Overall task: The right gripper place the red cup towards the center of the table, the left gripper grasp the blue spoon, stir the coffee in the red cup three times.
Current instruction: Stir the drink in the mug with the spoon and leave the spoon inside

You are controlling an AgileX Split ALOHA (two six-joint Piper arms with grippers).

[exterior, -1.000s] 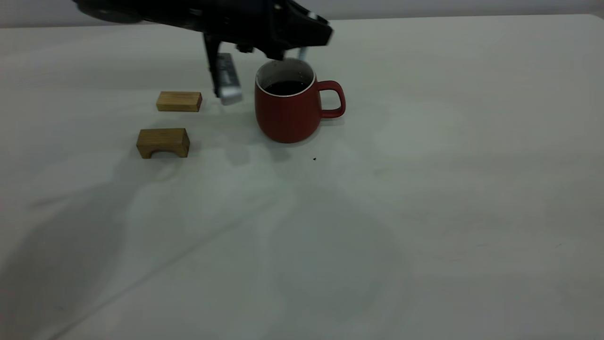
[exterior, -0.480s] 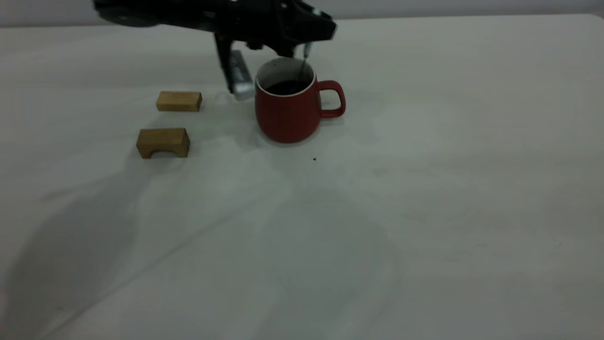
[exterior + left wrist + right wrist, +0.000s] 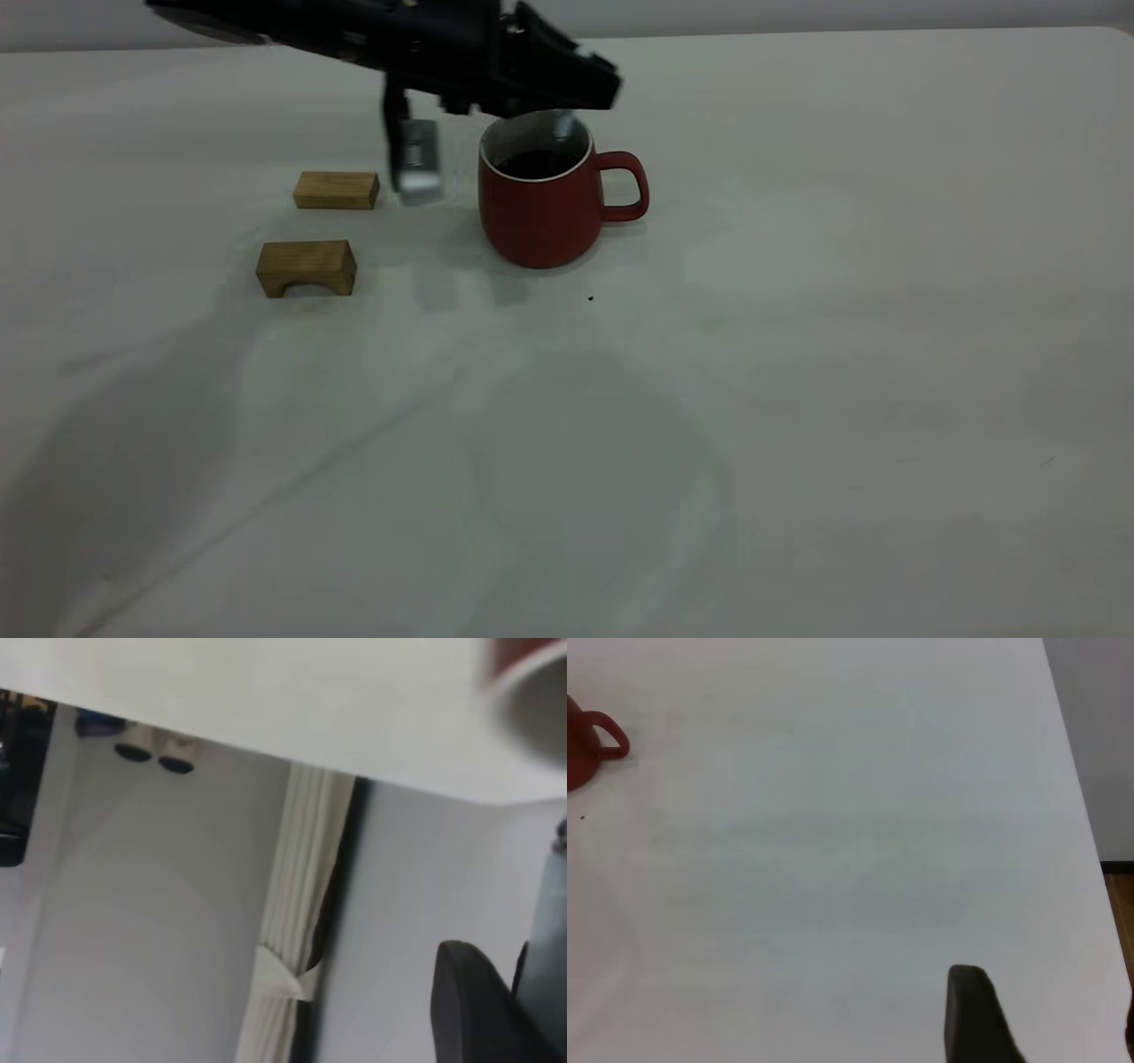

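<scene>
The red cup stands upright on the table, its handle to the right and dark coffee inside. My left gripper hovers just over the cup's rim, shut on the blue spoon, which hangs blurred into the cup's mouth. In the left wrist view the pale spoon handle lies against a black finger, with the cup's rim beyond. My right gripper is open and far from the cup, near the table's side edge; the exterior view does not show it.
Two tan wooden blocks lie left of the cup: a flat one and an arched one. The arm's silver part hangs between them and the cup. A tiny dark speck marks the table in front.
The left arm swung right over the cup half a second ago and has swung back left, carrying the spoon round in the cup. The cup and blocks have not moved.
</scene>
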